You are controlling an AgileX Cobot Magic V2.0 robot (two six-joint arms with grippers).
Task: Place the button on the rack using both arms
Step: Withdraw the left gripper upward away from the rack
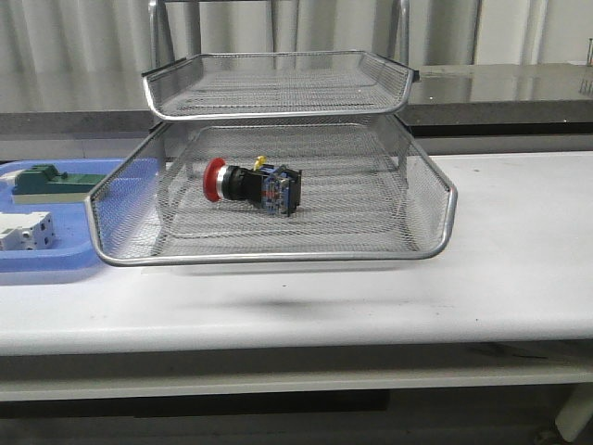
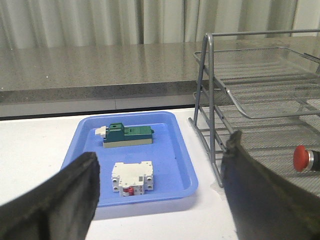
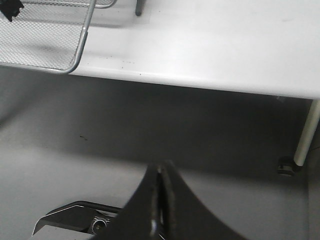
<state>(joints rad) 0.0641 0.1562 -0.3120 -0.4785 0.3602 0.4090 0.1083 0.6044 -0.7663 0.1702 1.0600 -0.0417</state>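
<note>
The button (image 1: pixel 252 184) lies on its side in the lower pulled-out tray of the rack (image 1: pixel 278 250), red cap pointing left, bluish end to the right. Neither arm appears in the front view. The left gripper (image 2: pixel 160 200) has its fingers (image 2: pixel 65 200) spread wide apart, holding nothing, and looks over the blue tray (image 2: pixel 185 185) with a green block (image 2: pixel 127 136) and a white block (image 2: pixel 131 176) (the cap shows at that view's edge). The right gripper (image 3: pixel 159 200) has its fingers pressed together, empty, off the table (image 3: pixel 210 45) edge, above the floor.
</note>
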